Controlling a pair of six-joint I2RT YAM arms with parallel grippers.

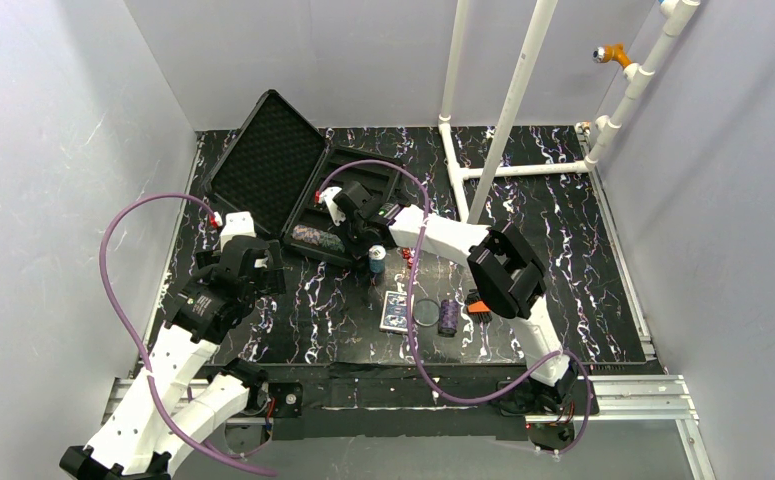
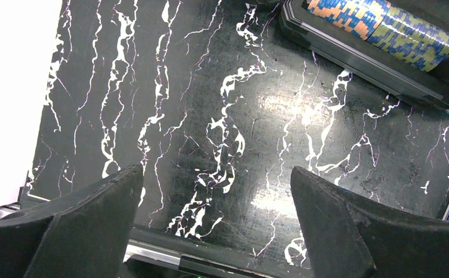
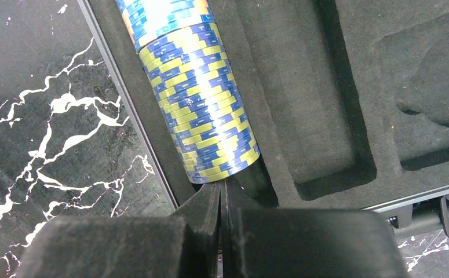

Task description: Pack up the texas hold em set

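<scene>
On the marbled worktop (image 1: 563, 260), the black case (image 1: 268, 160) lay open at back left, with a yellow-blue chip roll (image 3: 204, 98) in its nearest tray slot. The right end effector (image 3: 223, 197) was closed on nothing, its tips at that roll's end. The left end effector (image 2: 216, 171) hung wide open over the worktop. A purple roll (image 1: 448, 316), card deck (image 1: 395, 311) and disc (image 1: 426, 311) lay in front of the case.

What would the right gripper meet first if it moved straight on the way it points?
Probably the near end of the yellow-and-blue chip roll lying in the case; the shut right gripper points straight at it, depth unclear.
</scene>
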